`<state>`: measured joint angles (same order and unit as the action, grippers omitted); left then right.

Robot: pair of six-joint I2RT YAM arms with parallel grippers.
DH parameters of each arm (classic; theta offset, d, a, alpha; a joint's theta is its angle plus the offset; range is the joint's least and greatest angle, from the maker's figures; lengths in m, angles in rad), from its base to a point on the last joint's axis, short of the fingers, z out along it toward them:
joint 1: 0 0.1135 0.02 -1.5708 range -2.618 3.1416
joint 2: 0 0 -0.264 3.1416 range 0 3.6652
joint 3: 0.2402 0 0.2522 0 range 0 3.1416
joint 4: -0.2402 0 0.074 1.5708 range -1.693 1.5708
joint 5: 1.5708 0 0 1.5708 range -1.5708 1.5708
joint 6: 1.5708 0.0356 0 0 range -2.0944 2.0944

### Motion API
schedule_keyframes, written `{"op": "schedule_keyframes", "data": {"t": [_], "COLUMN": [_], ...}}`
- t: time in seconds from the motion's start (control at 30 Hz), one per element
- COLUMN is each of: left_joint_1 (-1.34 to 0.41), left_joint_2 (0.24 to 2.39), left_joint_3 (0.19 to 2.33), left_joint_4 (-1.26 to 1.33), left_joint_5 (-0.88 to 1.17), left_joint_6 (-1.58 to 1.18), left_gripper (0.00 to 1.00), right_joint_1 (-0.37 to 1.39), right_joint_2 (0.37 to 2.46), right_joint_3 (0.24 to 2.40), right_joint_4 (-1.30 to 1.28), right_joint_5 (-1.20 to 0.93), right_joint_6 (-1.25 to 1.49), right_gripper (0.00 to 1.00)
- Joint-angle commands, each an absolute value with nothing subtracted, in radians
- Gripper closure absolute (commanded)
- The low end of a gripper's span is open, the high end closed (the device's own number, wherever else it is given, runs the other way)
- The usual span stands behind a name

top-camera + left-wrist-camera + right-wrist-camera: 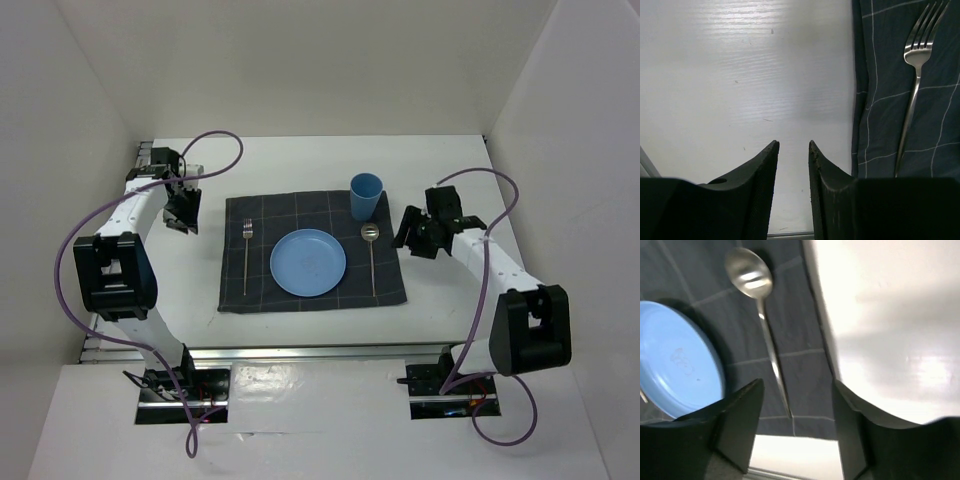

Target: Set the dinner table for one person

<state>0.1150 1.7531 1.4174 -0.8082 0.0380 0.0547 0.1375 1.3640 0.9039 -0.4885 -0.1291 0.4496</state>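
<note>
The left gripper (pixel 183 212) is hanging over the bare white counter (pixel 300 165), its fingers standing apart with nothing between them. Just to its right the dark checked placemat (pixel 300 215) is lying flat on the counter, and the fork (pixel 912 100) is resting on the cloth's left strip, tines pointing away from the arms. The right gripper (pixel 797 382) is hovering at the placemat's right edge, its fingers spread wide and gripping nothing. Just to its left the spoon (pixel 765 325) is lying on the cloth, bowl pointing away. Further left the blue plate (pixel 308 262) is sitting in the cloth's middle. The blue cup (pixel 366 195) is standing upright beyond the spoon's bowl, left of the right gripper.
</note>
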Motion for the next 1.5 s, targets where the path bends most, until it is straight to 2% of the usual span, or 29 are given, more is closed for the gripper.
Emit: {"op": "schedule_keyframes", "data": {"t": [0.0,0.17,0.37,0.57,0.73,0.97,1.17,1.33,1.47], "left_joint_1": [0.104,0.083,0.083,0.092,0.092,0.092,0.092,0.092,0.092], "left_joint_2": [1.769,1.943,1.794,1.588,1.454,1.295,1.126,1.063,1.060], "left_joint_3": [1.456,1.641,1.554,1.277,1.198,1.167,1.101,1.066,1.066], "left_joint_4": [-0.804,-0.888,-0.856,-0.815,-0.848,-0.929,-0.968,-0.977,-0.986], "left_joint_5": [0.060,0.001,0.014,-0.081,-0.132,-0.155,-0.146,-0.183,-0.110], "left_joint_6": [0.132,0.091,0.090,0.069,0.078,0.087,0.098,0.120,0.141], "left_gripper": [0.62,0.63,0.64,0.64,0.64,0.63,0.61,0.61,0.61], "right_joint_1": [0.141,0.141,0.141,0.141,0.141,0.141,0.141,0.141,0.141], "right_joint_2": [1.364,1.378,1.241,1.049,1.002,0.891,0.802,0.775,0.743], "right_joint_3": [0.868,0.821,0.807,0.869,1.003,1.077,1.095,1.127,1.106], "right_joint_4": [-0.592,-0.603,-0.624,-0.692,-0.810,-0.962,-1.051,-1.118,-1.109], "right_joint_5": [-0.066,-0.124,-0.045,0.079,0.129,0.176,0.132,0.132,0.078], "right_joint_6": [0.459,0.495,0.552,0.562,0.538,0.672,0.672,0.672,0.672], "right_gripper": [0.33,0.31,0.31,0.17,0.01,0.00,0.00,0.00,0.00]}}
